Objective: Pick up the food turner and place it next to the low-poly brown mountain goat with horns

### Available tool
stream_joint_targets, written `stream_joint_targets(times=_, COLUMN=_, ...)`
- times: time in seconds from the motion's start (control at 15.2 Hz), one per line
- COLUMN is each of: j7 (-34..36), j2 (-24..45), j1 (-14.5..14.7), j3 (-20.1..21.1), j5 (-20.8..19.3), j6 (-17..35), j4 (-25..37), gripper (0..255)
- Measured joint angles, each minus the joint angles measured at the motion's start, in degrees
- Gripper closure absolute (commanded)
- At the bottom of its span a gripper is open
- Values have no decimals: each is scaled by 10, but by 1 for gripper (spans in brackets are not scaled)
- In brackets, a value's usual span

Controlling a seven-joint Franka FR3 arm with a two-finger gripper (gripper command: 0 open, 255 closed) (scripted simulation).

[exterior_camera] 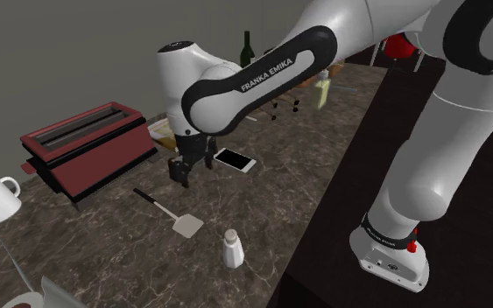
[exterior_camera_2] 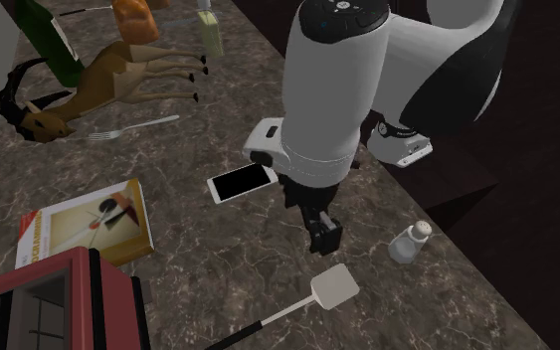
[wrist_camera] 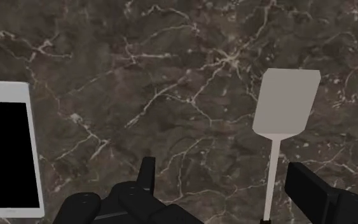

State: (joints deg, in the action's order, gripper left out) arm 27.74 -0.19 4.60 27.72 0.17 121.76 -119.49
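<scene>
Gripper hangs wide open and empty over the counter, food turner lying untouched near one finger.

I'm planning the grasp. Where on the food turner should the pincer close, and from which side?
Grip the food turner by its thin handle, from straight above, pincer straddling it: it lies flat on the counter, and its wide flat blade likely offers little to pinch.
</scene>
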Motion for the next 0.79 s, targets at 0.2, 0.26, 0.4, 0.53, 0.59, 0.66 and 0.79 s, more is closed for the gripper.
stream_joint_targets(times=0.2, j7=45, j2=73, j1=15, j3=9, j5=-49, j6=4, j4=62, gripper=0)
stream_joint_targets(times=0.26, j7=62, j2=100, j1=23, j3=10, j5=-66, j6=7, j4=84, gripper=0)
stream_joint_targets(times=0.4, j7=87, j2=147, j1=40, j3=8, j5=-97, j6=5, j4=126, gripper=0)
stream_joint_targets(times=0.53, j7=114, j2=195, j1=63, j3=5, j5=-126, j6=-4, j4=179, gripper=0)
stream_joint_targets(times=0.59, j7=122, j2=220, j1=73, j3=1, j5=-140, j6=-2, j4=199, gripper=0)
stream_joint_targets(times=0.66, j7=127, j2=233, j1=78, j3=-1, j5=-147, j6=-3, j4=211, gripper=0)
stream_joint_targets(times=0.79, j7=132, j2=244, j1=83, j3=-4, j5=-154, j6=1, j4=217, gripper=0)
